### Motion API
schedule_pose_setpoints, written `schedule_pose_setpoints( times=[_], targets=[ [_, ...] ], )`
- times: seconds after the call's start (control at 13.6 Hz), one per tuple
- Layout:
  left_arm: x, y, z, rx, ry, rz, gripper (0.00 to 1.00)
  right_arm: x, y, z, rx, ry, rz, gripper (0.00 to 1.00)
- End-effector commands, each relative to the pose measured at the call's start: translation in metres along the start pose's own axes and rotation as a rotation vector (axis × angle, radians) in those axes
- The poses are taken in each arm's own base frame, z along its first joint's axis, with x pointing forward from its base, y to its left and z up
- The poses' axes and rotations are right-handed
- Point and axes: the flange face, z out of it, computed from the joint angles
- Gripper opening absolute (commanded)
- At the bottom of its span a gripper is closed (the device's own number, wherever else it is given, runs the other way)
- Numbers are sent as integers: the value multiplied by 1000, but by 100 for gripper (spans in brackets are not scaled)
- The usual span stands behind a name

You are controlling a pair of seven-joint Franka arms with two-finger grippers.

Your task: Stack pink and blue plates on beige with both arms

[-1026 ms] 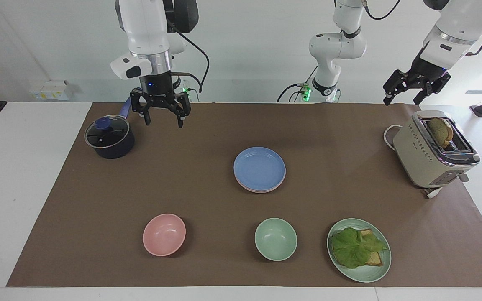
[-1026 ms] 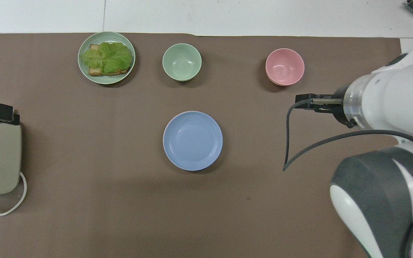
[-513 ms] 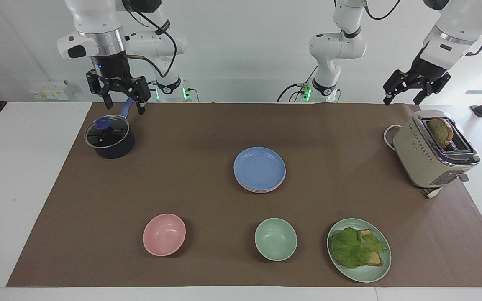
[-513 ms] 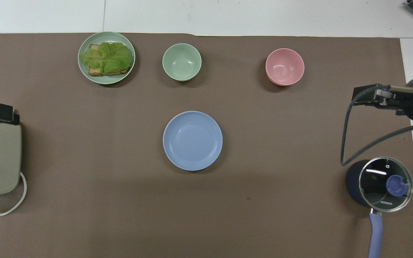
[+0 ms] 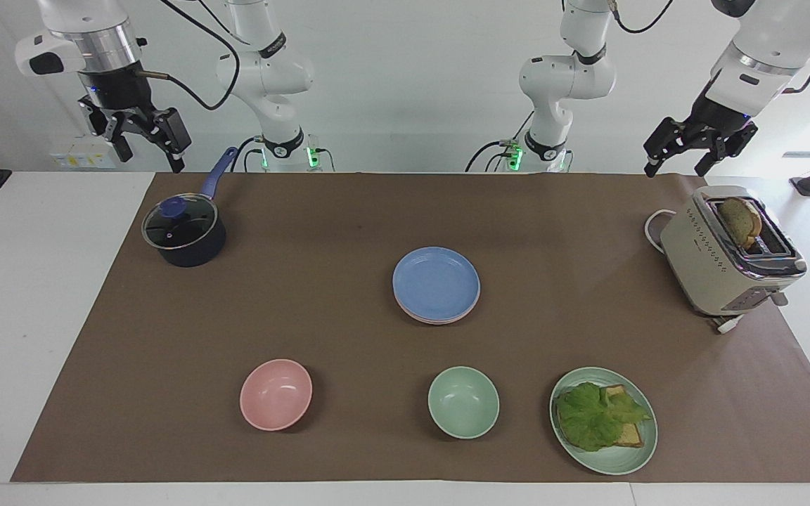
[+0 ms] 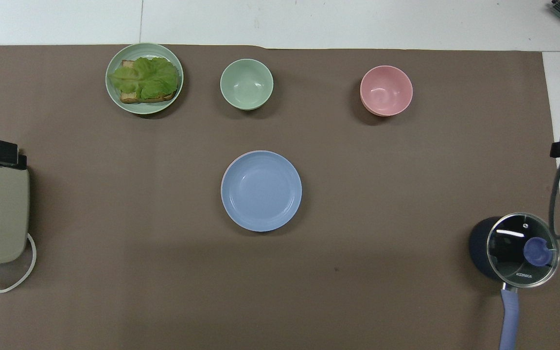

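The blue plate [image 5: 436, 281] is sitting on top of the stack at the middle of the table [image 5: 349, 232], a pink plate [image 5: 440, 319] edging out beneath it; the beige one is lying hidden. The right claw [image 5: 139, 140] is hanging open and empty above the table's corner by the pot [image 5: 183, 232], and the left claw [image 5: 699, 144] is waiting open and empty above the toaster [image 5: 728, 253], probably because stacking looks finished.

We see a periwinkle-blue plate [image 5: 436, 281] topping a stack with a pale pink rim [image 5: 433, 320] below it. Around it lie a pink bowl [image 5: 275, 393], a mint-green bowl [image 5: 463, 402], a mint-green plate [image 5: 619, 460] bearing green lettuce [image 5: 595, 414], a beige toaster [image 5: 714, 260], a navy pot [image 5: 190, 249], and brown matting [image 5: 166, 337].
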Motion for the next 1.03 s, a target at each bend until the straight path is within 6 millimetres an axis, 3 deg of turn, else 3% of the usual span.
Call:
schedule_pose_setpoints(
  times=[0.0, 0.15, 0.95],
  targets=[
    [-6, -2, -2, 15, -6, 1, 100, -12, 7, 13, 14, -58, -72, 100],
    [-6, -2, -2, 15, -6, 1, 100, -25, 4, 27, 17, -82, -141, 100],
    [-6, -1, -2, 13, -6, 3, 100, -32, -10, 27, 27, -108, -162, 100]
  ],
)
